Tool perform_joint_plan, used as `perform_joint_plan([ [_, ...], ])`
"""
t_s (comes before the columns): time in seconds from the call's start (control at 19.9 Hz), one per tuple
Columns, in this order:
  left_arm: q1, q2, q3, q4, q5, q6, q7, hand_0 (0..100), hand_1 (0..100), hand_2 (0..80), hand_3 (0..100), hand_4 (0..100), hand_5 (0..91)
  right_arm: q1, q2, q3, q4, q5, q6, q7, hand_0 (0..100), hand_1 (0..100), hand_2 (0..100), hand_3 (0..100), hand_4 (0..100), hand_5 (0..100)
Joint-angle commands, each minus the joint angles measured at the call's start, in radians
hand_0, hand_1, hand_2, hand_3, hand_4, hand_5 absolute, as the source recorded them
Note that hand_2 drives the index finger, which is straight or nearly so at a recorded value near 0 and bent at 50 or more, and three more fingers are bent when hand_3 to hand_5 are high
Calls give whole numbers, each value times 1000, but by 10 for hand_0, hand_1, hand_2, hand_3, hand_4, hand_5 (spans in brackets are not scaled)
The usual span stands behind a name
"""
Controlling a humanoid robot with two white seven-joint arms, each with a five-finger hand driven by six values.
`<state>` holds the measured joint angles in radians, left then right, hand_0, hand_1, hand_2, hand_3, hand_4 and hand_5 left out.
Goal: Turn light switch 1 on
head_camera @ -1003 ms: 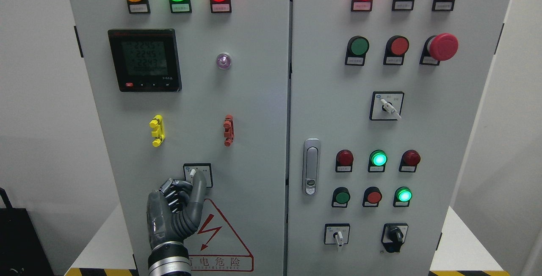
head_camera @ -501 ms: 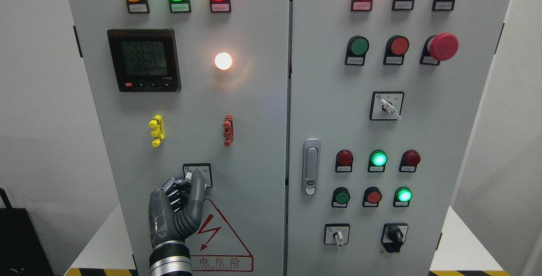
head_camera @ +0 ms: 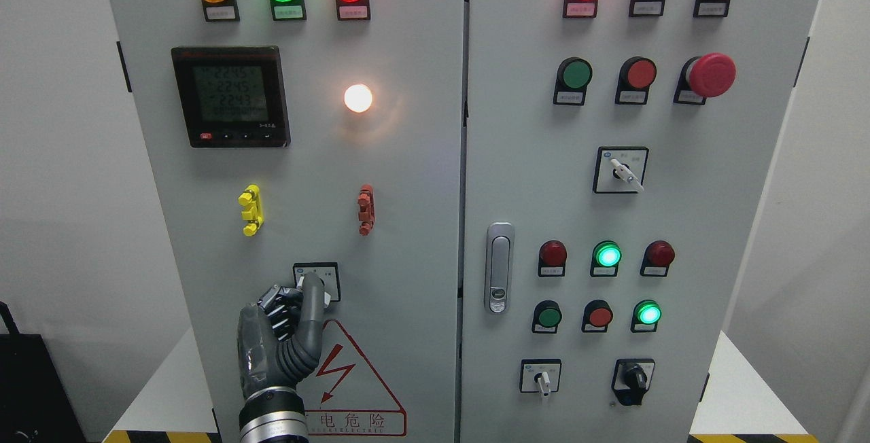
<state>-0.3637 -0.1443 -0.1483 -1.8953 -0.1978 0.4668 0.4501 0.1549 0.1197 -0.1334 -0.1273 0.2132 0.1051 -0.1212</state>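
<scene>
Low on the left cabinet door point(head_camera: 408, 239), the light switch point(head_camera: 317, 281) is sitting in its small square plate, just above the red warning triangle point(head_camera: 350, 375). Its white knob is mostly being covered by the left hand point(head_camera: 282, 334), which is reaching up from the bottom edge. The thumb is lying across the switch plate and touching the knob, while the other fingers point(head_camera: 279, 304) are curling in beside it at the knob's left, so the hand is pinching the switch. Higher on the same door, the round lamp point(head_camera: 358, 98) is glowing bright white, right of the digital meter point(head_camera: 231, 96). Between lamp and switch, a yellow clip point(head_camera: 251, 210) and a red clip point(head_camera: 366, 209) are sitting well apart.
</scene>
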Motion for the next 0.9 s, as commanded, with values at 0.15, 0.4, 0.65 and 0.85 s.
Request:
perform_joint_plan([
  [0.15, 0, 0, -7, -1, 0, 0, -1, 327, 382, 616, 949, 935, 831, 0, 0, 0, 0, 0, -1, 2, 54, 0, 0, 0, 0, 0],
  [0.4, 2, 0, -7, -1, 0, 0, -1, 280, 373, 623, 953, 936, 831, 0, 0, 0, 0, 0, -1, 0, 54, 0, 0, 0, 0, 0],
  [0.65, 9, 2, -7, -2, 0, -3, -1, 242, 378, 625, 958, 938, 832, 0, 0, 0, 0, 0, -1, 2, 54, 0, 0, 0, 0, 0],
  [0.85, 14, 2, -5, -2, 0, -10, -1, 232, 375, 627, 960, 938, 833, 0, 0, 0, 0, -1, -1, 0, 54, 0, 0, 0, 0, 0],
])
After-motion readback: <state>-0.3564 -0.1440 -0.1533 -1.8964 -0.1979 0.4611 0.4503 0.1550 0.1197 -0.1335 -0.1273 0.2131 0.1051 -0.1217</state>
